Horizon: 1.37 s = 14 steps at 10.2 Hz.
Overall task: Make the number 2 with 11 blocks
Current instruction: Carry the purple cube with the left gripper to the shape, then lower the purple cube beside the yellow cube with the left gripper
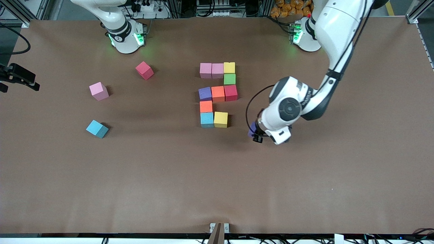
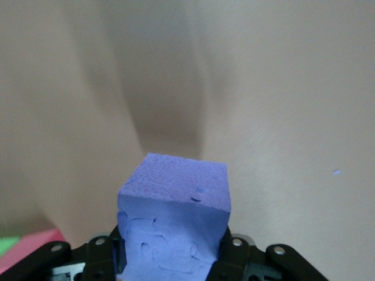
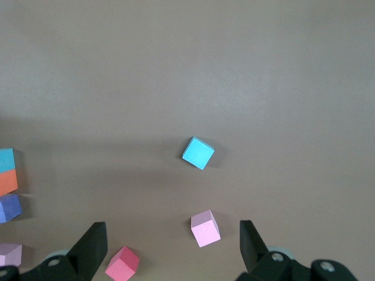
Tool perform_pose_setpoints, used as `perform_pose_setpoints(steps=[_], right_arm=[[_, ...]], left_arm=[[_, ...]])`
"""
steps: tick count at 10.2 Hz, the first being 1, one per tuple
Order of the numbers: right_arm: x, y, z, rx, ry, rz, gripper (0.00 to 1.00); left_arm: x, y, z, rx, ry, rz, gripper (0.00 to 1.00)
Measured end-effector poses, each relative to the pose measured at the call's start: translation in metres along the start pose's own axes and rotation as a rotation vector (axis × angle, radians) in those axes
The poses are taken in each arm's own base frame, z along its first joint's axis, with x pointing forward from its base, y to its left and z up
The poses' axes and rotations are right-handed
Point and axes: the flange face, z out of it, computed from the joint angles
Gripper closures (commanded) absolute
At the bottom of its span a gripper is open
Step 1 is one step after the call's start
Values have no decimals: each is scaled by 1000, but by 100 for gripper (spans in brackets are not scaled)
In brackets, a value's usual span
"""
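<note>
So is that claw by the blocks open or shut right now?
Shut on a purple block: the left gripper has its fingers pressed against the block's sides, holding it above the bare table.

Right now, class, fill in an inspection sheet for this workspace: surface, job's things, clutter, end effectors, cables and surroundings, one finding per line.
Surface: brown table, flat and matte.
Job's things: number 2 partly built, ten blocks placed; the end cell of the row nearest the front camera is open. Held purple block is the eleventh.
Clutter: spare red block, pink block and teal block loose toward the right arm's end.
End effectors: left end effector shut on the held purple block, over the table beside the digit's open cell; right end effector open, high over the spare blocks, waiting.
Cables: black loop at the left wrist.
Surroundings: aluminium frame at the corners.
</note>
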Motion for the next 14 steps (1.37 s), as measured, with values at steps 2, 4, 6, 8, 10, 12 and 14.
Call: perform_pose_setpoints(steps=[2, 4, 6, 8, 10, 12, 14], right_arm=[[0, 0, 0, 0, 0, 0, 0], [0, 0, 1, 0, -1, 0, 0], [0, 0, 1, 0, -1, 0, 0], [0, 0, 1, 0, -2, 0, 0], [2, 0, 4, 1, -8, 0, 0], [5, 0, 9, 1, -15, 0, 0], [5, 1, 10, 1, -16, 0, 0]], left_arm=[[-29, -13, 15, 2, 9, -54, 60], [-46, -18, 25, -15, -2, -138, 59], [-58, -25, 41, -4, 1, -202, 59], [-62, -29, 52, 9, 7, -236, 59], [-61, -30, 54, 11, 10, -251, 59], [-59, -33, 60, 2, 4, -252, 59], [-58, -35, 64, -7, -1, -252, 59]])
